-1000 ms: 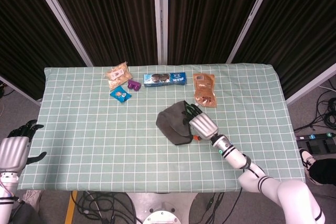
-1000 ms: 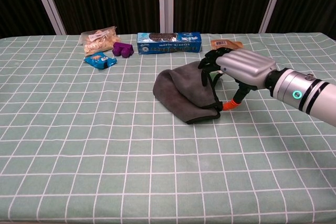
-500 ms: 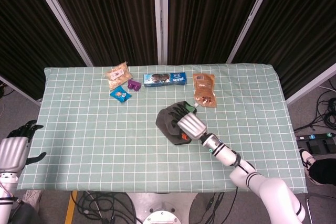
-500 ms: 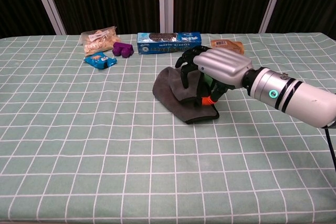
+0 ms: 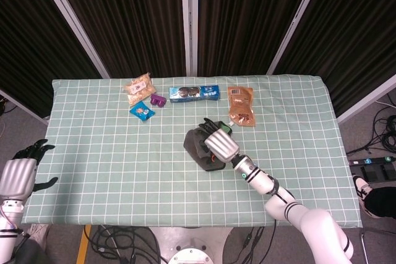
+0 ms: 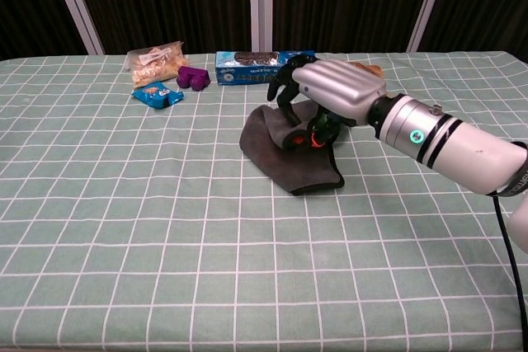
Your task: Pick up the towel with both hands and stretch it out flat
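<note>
The dark grey towel [image 6: 285, 158] lies folded in a heap on the green checked tablecloth, near the table's middle; the head view shows the towel [image 5: 195, 146] too. My right hand [image 6: 328, 93] grips its upper flap, palm down, fingers half closed on the cloth, the orange-tipped thumb low beside the fold. The towel's upper flap is lifted a little; the rest lies on the table. In the head view the right hand [image 5: 220, 143] covers the towel's right half. My left hand [image 5: 20, 175] hangs open off the table's left edge, far from the towel.
Along the far side lie a snack bag [image 6: 155, 62], a small purple object [image 6: 193, 78], a blue packet [image 6: 157, 95], a blue cookie box [image 6: 247, 66] and a brown pouch [image 5: 241, 106]. The table edge [image 5: 37, 153] runs close to my left hand.
My right hand has moved left, from the towel's right edge to above it, and risen slightly. The towel's upper flap has been pulled left and up; the left hand has stayed where it was.
</note>
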Motion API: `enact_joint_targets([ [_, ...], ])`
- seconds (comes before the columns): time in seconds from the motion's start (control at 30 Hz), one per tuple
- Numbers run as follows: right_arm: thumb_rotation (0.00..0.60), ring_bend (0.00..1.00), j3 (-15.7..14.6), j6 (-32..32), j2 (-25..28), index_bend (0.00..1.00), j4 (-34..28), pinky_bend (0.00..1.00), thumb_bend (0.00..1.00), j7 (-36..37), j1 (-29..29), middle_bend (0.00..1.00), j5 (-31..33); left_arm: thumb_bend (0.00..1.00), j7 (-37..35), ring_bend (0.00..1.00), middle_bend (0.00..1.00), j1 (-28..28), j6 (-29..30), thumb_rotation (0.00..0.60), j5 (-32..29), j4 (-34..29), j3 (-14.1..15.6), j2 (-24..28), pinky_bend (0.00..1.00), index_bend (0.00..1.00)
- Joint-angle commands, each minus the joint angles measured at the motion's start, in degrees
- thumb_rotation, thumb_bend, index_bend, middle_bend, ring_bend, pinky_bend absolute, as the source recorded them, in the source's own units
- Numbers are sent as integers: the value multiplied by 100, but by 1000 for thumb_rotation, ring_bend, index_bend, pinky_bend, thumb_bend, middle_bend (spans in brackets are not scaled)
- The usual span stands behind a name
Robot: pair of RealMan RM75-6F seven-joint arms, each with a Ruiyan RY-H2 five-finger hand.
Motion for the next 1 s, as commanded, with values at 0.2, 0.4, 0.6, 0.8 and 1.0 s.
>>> enact_joint_targets([
  [0.2, 600, 135, 517, -16, 173, 720, -581, 0, 256, -210, 449, 267, 319, 23, -542, 266, 261, -624, -489, 600, 288, 93, -264, -155, 305, 302],
  [0.4, 600, 134, 1070, -262, 333, 715, -1071, 0, 251, -908, 833, 266, 732, 23, -1296, 266, 261, -1332, -1395, 600, 84, 237, -547, -403, 309, 302],
  [0.6, 600, 134, 1514, -534, 390, 710, -1416, 0, 250, -1521, 1133, 260, 1152, 19, -1794, 266, 261, -1998, -2312, 600, -354, 501, -824, -792, 319, 303],
  [0.8, 600, 128, 1918, -677, 287, 704, -1564, 0, 248, -2093, 1429, 256, 1573, 1, -1831, 266, 261, -2550, -3003, 600, -844, 804, -1024, -1214, 323, 303],
  [1.0, 600, 125, 2286, -788, 139, 699, -1631, 0, 246, -2541, 1713, 254, 2009, 0, -1553, 266, 261, -2948, -3437, 600, -1532, 1154, -1181, -1670, 328, 303],
])
